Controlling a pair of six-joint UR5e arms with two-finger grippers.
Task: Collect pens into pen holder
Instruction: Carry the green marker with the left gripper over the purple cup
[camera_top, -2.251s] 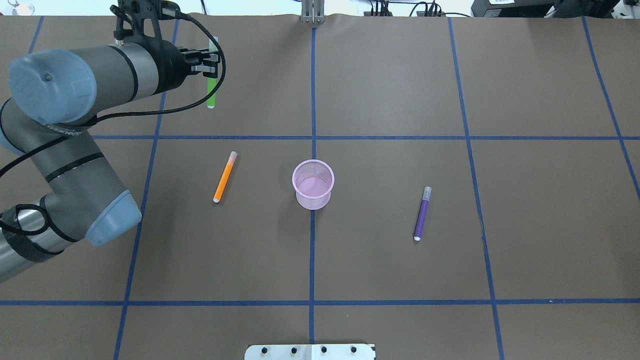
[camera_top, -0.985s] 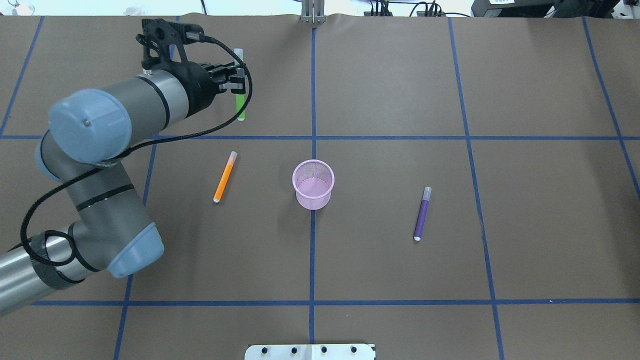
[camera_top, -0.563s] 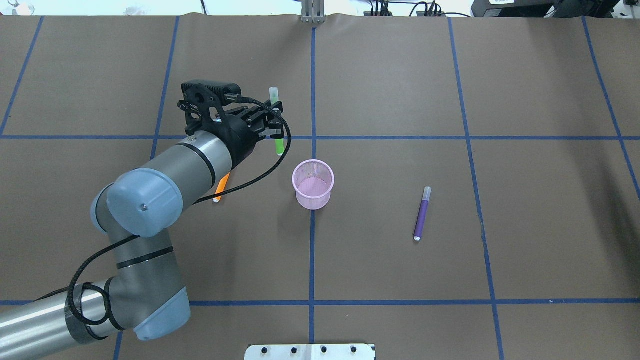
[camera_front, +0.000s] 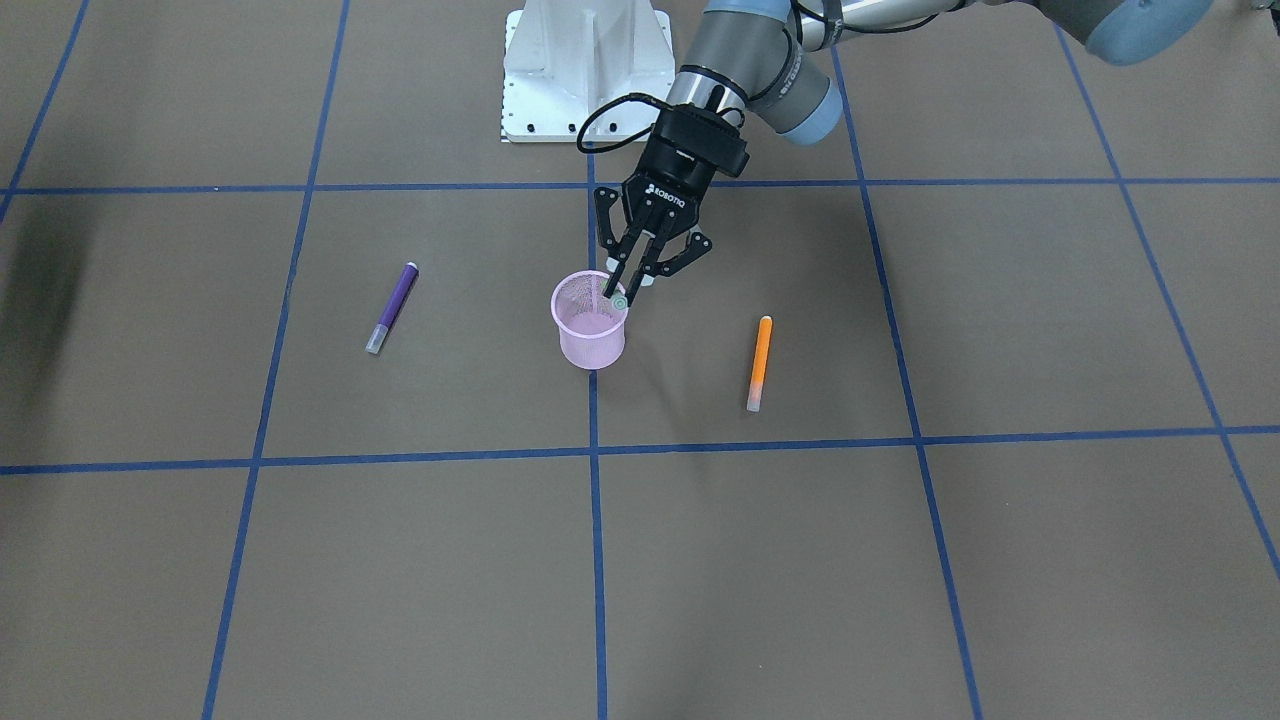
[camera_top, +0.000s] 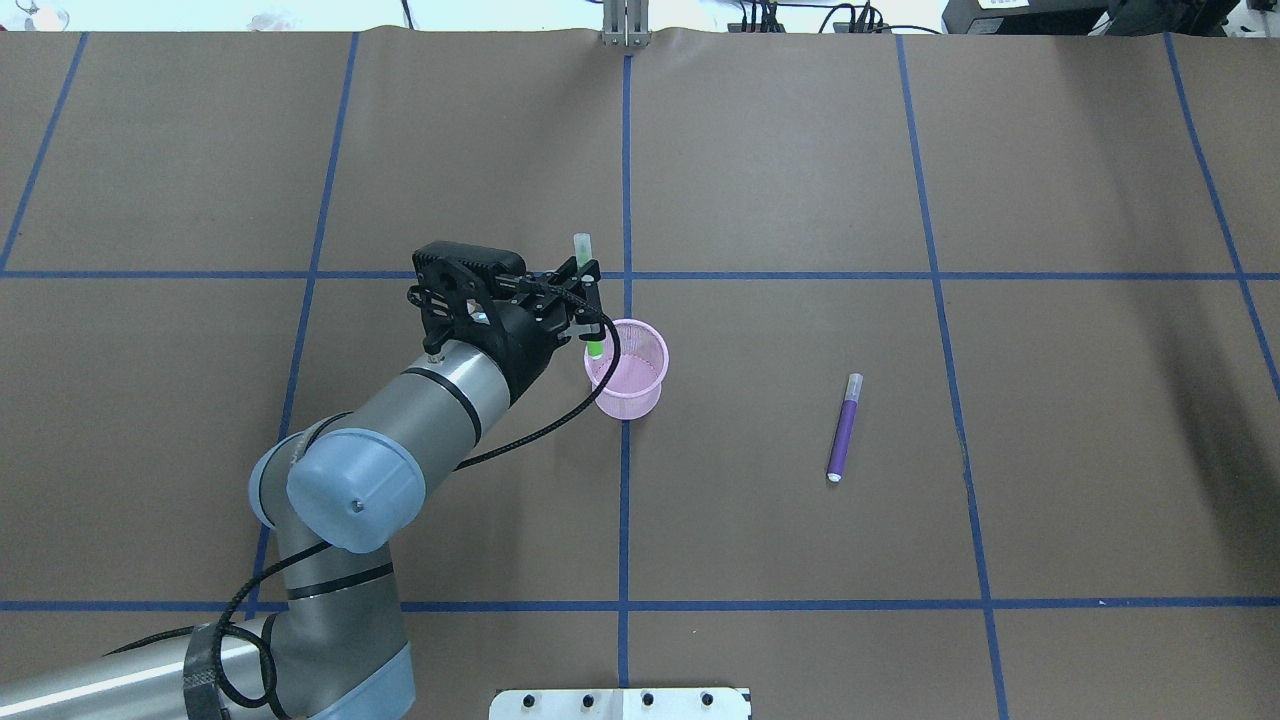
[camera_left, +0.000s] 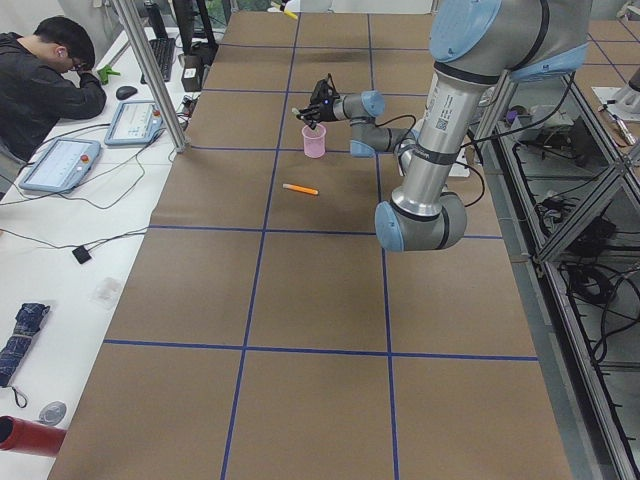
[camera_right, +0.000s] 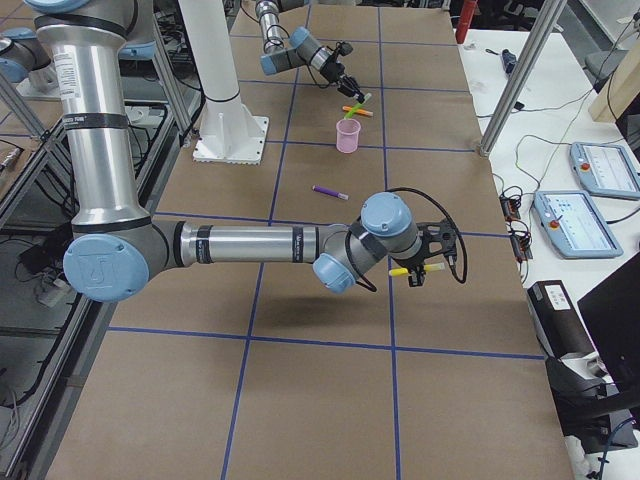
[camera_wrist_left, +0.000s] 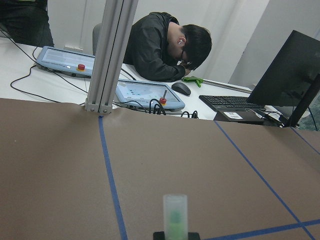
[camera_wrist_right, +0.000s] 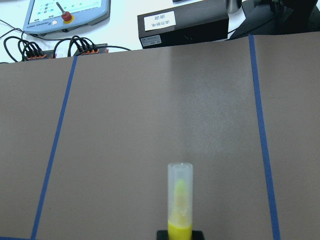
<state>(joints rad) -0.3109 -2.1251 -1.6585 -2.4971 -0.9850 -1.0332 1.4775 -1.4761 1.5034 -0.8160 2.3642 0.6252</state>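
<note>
Orange pen (camera_front: 760, 362): flat on the table (camera_top: 800, 150), left of the cup and well apart from it. The overhead view hides it under the left arm.

Left gripper (camera_top: 589, 303): clamped on the green pen (camera_top: 595, 345) about mid-length. The pen is held at a slant, pale cap up. Its lower tip sits over the left side of the cup's rim, just above it in the side view and not down inside.

Cup (camera_top: 640, 398): pink mesh, upright at mid-table on a blue tape line (camera_top: 624, 520).

Purple pen (camera_top: 843, 430): flat on the table, right of the cup and well apart, cap end pointing away from the robot.

Right gripper (camera_right: 422, 268): far right, outside the overhead view, held above the table. Clamped on the yellow pen (camera_wrist_right: 179, 200), which lies roughly level in the side view. In the wrist view its clear cap sticks out past the fingers.
</note>
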